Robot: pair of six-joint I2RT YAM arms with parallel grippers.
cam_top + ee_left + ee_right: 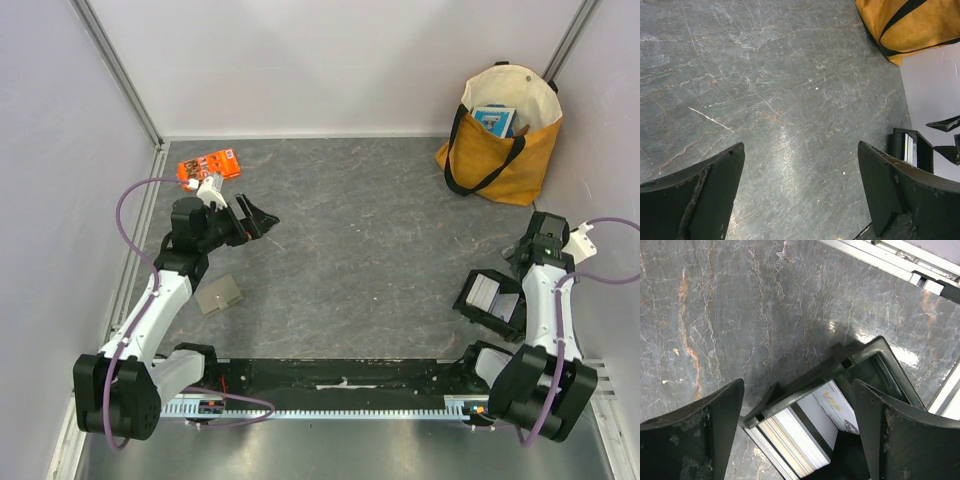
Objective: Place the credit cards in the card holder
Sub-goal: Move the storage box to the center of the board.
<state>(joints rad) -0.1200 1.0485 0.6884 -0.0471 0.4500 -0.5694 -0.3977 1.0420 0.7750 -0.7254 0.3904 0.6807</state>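
Note:
A stack of pale credit cards (800, 440) stands on edge in a black open tray (875, 352), with one white card marked VIP (840, 405) leaning behind the stack. My right gripper (797, 412) hangs open just above the tray, one finger on each side of the stack, touching nothing. The tray (470, 296) sits at the table's right. The taupe-grey card holder (219, 295) lies flat at the left, beside the left arm. My left gripper (256, 217) is open and empty above bare table (790, 100), a little beyond the holder.
A yellow tote bag (500, 135) with black handles stands at the back right, also in the left wrist view (910, 25). An orange packet (208, 165) lies at the back left. White walls enclose the table on three sides.

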